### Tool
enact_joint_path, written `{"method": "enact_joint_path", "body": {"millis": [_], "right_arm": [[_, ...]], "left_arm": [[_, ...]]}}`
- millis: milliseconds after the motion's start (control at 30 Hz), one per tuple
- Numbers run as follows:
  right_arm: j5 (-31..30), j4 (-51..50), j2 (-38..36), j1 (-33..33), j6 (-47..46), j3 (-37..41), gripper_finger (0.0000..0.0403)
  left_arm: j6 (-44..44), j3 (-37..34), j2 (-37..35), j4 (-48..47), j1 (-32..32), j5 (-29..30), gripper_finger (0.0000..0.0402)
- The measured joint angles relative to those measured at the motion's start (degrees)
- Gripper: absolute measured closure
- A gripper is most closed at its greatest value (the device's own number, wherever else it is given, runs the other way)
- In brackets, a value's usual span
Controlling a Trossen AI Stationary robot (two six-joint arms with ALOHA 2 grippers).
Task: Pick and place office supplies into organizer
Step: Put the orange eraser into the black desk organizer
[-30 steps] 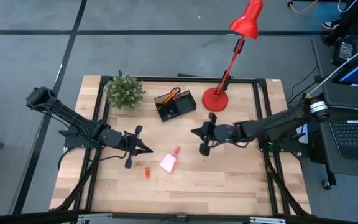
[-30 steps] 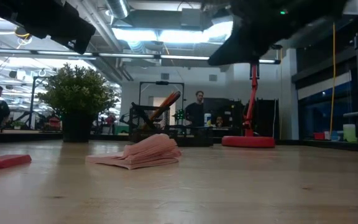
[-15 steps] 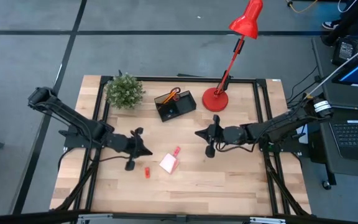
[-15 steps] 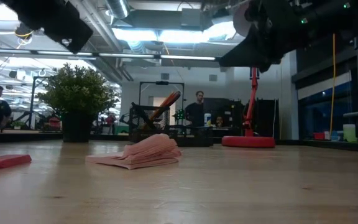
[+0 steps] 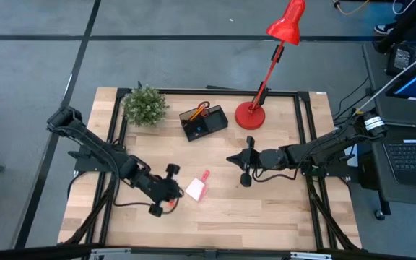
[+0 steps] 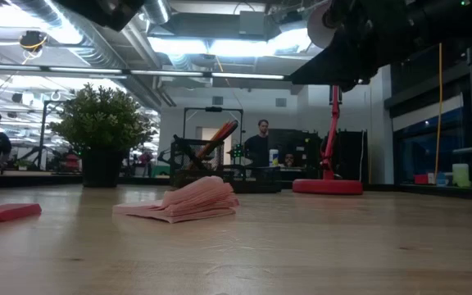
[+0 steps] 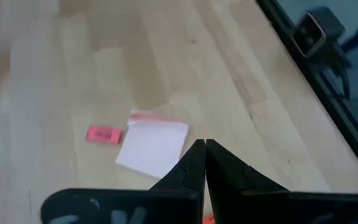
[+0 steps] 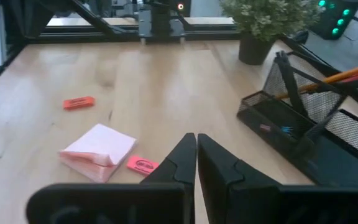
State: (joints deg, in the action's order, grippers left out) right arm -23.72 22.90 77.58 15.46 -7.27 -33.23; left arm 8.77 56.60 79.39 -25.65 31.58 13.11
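The white note pad [image 5: 195, 189] lies flat on the table, with a pink block [image 5: 205, 175] just beyond it. The pad [image 7: 153, 146] and the pink block [image 7: 104, 134] also show in the left wrist view. A red block [image 8: 78, 102] lies left of the pad. The black organizer [image 5: 204, 121] stands at the far side and holds orange pencils [image 8: 347, 73] and red scissors. My left gripper [image 5: 179, 191] is shut and hovers beside the pad's left edge. My right gripper [image 5: 231, 159] is shut and hangs right of the pad, above the table.
A potted plant [image 5: 144, 105] stands at the far left and a red desk lamp's base [image 5: 250, 115] right of the organizer. Bare wood [image 5: 266, 217] stretches along the near side. People and equipment show in the room beyond the table.
My left gripper has swung toward the near edge and to the right, and now hangs beside the note pad and over the red block's area. My right gripper has drawn back slightly toward the table's right edge. Nothing on the table has moved.
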Motion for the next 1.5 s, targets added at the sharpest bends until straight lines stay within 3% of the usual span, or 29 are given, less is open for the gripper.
{"method": "enact_joint_path", "body": {"millis": [300, 667, 1167, 1500], "right_arm": [[0.0, 0.0, 0.0, 1.1, -2.7, 0.0, 0.0383], [0.0, 0.0, 0.0, 1.1, -7.6, 0.0, 0.0383], [-0.1, 1.4, 0.0, 3.3, -9.2, 0.0, 0.0383], [-0.2, 3.6, 0.0, 6.7, -9.1, 0.0, 0.0383]], "left_arm": [[-13.1, 1.8, 4.7, -0.8, 0.7, -1.0, 0.0350], [-24.6, 1.8, 9.5, -12.5, 3.2, 0.8, 0.0277], [-32.8, 1.9, 19.2, -13.4, 4.8, 0.5, 0.0242], [-41.6, 1.9, 20.9, -13.4, 4.6, -1.3, 0.0243]]}}
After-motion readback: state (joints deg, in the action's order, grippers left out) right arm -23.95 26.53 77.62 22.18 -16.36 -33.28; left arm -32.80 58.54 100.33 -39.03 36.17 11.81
